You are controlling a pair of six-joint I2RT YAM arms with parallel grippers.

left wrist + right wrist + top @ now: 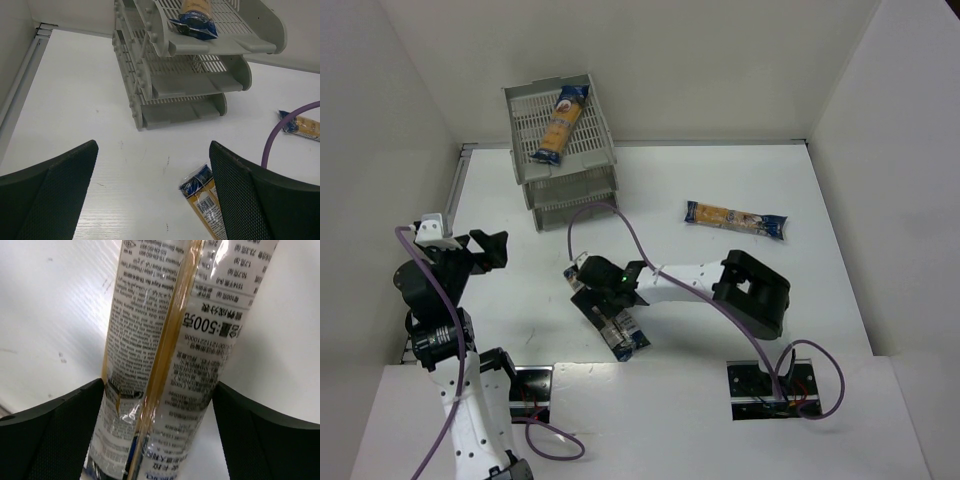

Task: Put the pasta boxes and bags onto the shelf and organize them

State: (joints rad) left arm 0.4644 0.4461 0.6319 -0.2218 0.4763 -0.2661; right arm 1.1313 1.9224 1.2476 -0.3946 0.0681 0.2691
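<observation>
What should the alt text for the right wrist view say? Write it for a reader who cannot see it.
A clear pasta bag lies back label up on the white table, running up the frame between the black fingers of the open right gripper. Whether the fingers touch it cannot be told.

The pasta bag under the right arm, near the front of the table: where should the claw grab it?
Across its narrow width, around mid-length, coming straight down. The pasta bag lies flat, long and slim, and the right gripper's open fingers flank its two long edges.
</observation>
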